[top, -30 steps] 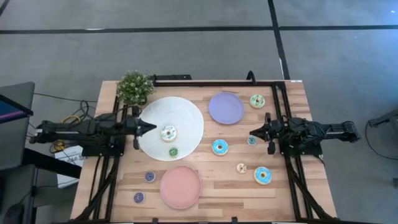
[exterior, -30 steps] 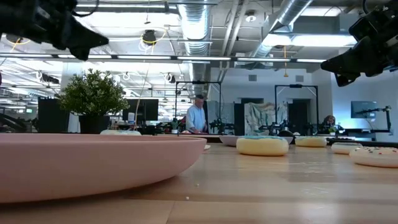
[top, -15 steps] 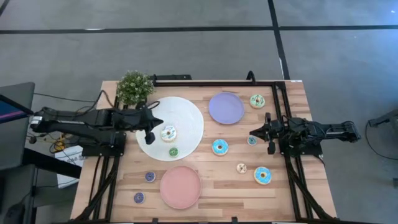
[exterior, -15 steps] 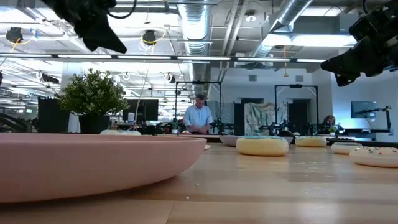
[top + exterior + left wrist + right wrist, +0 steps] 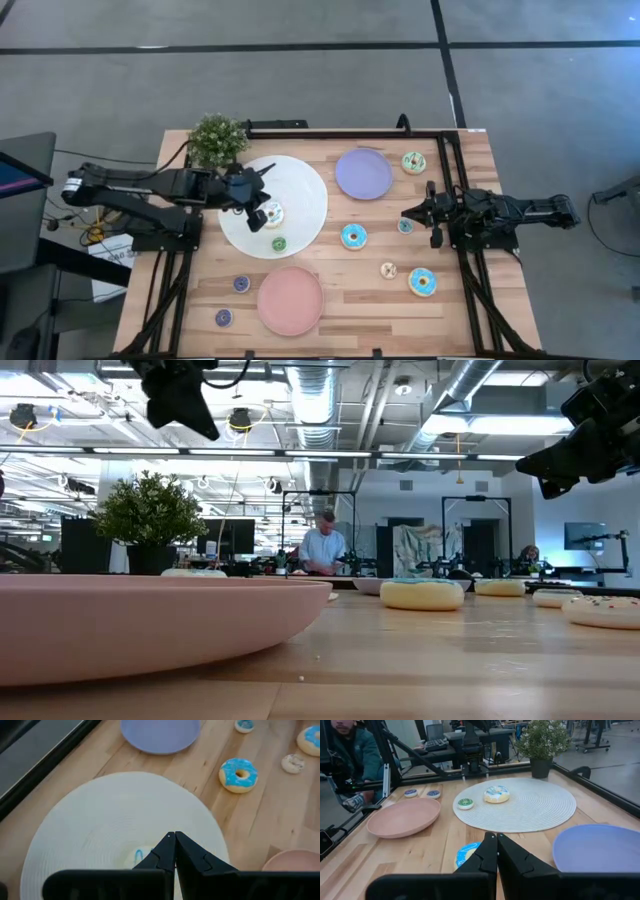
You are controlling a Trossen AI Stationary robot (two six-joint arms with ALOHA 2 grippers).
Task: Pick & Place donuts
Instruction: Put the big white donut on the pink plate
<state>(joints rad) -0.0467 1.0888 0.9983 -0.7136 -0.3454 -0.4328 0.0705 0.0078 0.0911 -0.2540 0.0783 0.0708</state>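
I had the left gripper (image 5: 257, 212) over the white plate (image 5: 305, 180), jaws shut and empty, beside the sprinkled donut (image 5: 271, 213). It looked light, stiff and smooth; I judged pinching across the ring best. The right gripper (image 5: 405, 212) waited shut. The wooden table (image 5: 470, 165) stood in an open workshop.

At the bottom centre of the frame the right gripper (image 5: 496, 837) points forward with its jaws pressed together. Just past its tip, a blue-iced donut (image 5: 466, 853) lies on the wooden worktop (image 5: 425, 850). At centre, a round white plate (image 5: 535, 806) carries a sprinkled donut (image 5: 496, 794) and a green mini donut (image 5: 465, 803) near its edge. A pink plate (image 5: 403, 816) sits at left, with two small donuts (image 5: 422, 793) beyond it. A lilac plate (image 5: 597, 847) fills the lower right. A potted plant (image 5: 543, 742) stands at upper right, and a person's sleeve (image 5: 354, 751) shows at upper left.
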